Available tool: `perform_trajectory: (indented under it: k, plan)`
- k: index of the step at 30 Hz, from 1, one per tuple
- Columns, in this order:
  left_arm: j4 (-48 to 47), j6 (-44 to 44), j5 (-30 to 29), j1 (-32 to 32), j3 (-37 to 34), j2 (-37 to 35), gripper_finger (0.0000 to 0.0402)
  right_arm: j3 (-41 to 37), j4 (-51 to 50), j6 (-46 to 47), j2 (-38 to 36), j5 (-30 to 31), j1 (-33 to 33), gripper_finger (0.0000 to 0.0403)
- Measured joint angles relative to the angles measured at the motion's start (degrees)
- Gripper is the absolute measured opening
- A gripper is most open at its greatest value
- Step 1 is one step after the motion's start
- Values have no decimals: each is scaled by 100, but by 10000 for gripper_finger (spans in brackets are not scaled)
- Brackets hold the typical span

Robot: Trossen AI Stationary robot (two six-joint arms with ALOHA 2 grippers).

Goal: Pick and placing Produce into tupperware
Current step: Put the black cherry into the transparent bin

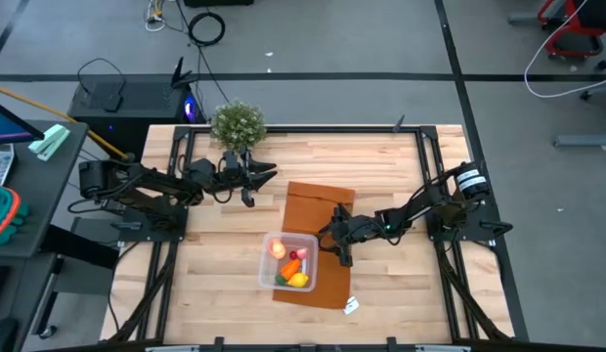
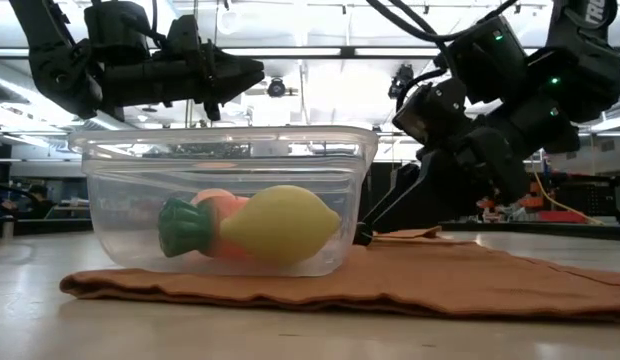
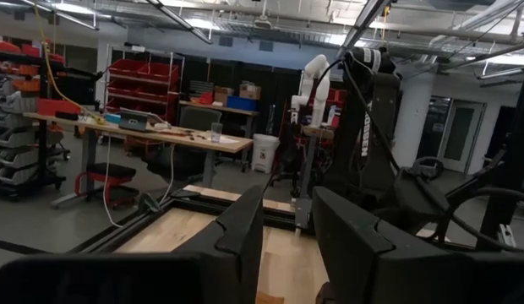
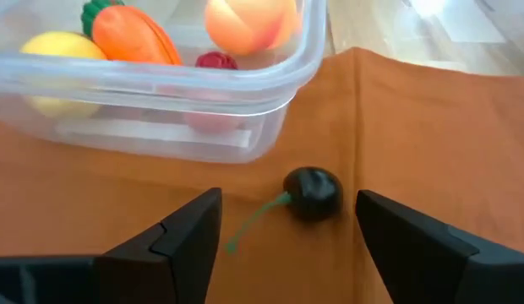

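Wooden desk (image 1: pixel 225 264) carries a brown mat (image 4: pixel 397 127); just right of the tupperware (image 4: pixel 245 110), a dark cherry (image 4: pixel 313 192) lies between the right gripper's (image 4: pixel 287 232) spread fingers. Small, hard, rolls easily; pinch the round body. Left gripper (image 1: pixel 269 176) waits, fingers apart.

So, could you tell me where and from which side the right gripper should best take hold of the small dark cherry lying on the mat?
Probably on its round body, from the right side, slanting down. The dark cherry lies on the brown mat just outside the tupperware, between the fingers of the open right gripper. Its thin green stem looks too slight to pinch, so the fingers should close across the ball itself.
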Motion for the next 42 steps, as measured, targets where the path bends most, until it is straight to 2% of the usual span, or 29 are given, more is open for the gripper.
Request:
perform_trajectory:
  k: [18,42]
  plan:
    - [0,2,0,2,0,0,112,355,-27,-187,349,10,22,217]
    - [-9,0,0,2,0,0,111,355,-138,-155,338,17,22,131]
